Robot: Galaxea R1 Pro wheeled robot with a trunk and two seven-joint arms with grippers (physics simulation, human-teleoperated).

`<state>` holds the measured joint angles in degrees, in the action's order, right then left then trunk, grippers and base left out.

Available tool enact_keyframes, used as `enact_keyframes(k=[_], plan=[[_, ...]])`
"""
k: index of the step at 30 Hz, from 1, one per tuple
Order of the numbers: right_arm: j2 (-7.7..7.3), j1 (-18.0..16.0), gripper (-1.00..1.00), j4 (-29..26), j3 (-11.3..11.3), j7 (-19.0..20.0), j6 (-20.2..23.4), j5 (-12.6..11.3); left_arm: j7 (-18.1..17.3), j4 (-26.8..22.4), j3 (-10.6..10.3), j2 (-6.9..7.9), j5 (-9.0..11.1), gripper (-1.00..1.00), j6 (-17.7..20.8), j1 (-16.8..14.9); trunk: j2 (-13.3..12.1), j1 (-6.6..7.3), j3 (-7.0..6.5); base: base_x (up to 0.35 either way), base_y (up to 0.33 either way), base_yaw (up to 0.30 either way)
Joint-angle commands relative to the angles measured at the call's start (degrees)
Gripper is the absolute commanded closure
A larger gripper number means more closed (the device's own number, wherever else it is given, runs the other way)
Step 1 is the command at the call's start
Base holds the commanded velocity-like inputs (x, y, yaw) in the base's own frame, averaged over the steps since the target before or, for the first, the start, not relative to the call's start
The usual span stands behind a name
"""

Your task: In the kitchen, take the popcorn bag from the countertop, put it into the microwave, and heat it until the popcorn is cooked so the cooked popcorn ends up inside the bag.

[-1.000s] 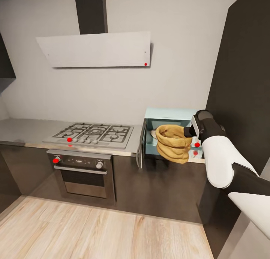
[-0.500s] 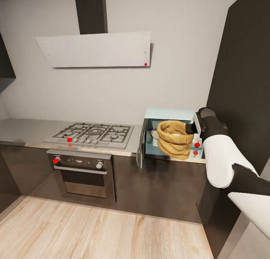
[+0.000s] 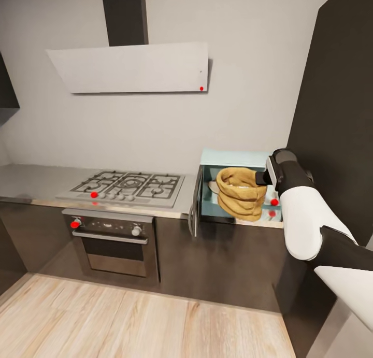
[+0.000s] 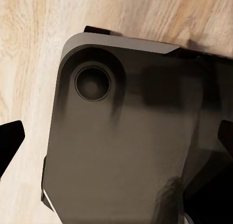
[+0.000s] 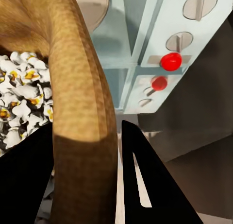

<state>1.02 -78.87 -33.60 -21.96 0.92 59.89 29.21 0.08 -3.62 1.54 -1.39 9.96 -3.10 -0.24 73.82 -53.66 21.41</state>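
The right gripper (image 5: 85, 185) has its two dark fingers (image 5: 145, 185) closed on the bag's rolled rim, one finger inside the bag (image 5: 82, 112) and one outside. Inside the bag, on the inner finger's side, lies white and yellow popcorn (image 5: 22, 105). Beyond the outer finger stands the microwave (image 5: 141, 49), pale blue, with its panel carrying two round knobs and a red light (image 5: 171, 61). A second red spot sits on the reflective countertop (image 5: 194, 136) just beneath it.
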Motion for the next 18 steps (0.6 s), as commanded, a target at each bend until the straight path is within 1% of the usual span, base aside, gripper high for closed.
enact_keyframes(k=[1,11,18], plan=[[0.09,-0.1,1.0,-0.1,-0.4,0.1,0.1,0.2,0.0,0.0,0.1,-0.01,0.3,-1.0,-0.2,0.0,0.0,-0.02,0.07,0.189,0.0,0.0],[0.12,0.0,1.0,0.4,-0.4,0.0,0.1,0.0,0.0,0.0,0.1,-0.01,0.3,-1.0,-0.2,0.0,0.0,-0.02,0.07,0.176,0.0,0.0],[-0.1,0.0,1.0,1.7,-0.5,-0.1,0.1,0.0,0.0,0.0,0.1,-0.01,0.3,-1.0,-0.2,0.0,0.0,-0.02,0.07,0.014,0.0,0.0]])
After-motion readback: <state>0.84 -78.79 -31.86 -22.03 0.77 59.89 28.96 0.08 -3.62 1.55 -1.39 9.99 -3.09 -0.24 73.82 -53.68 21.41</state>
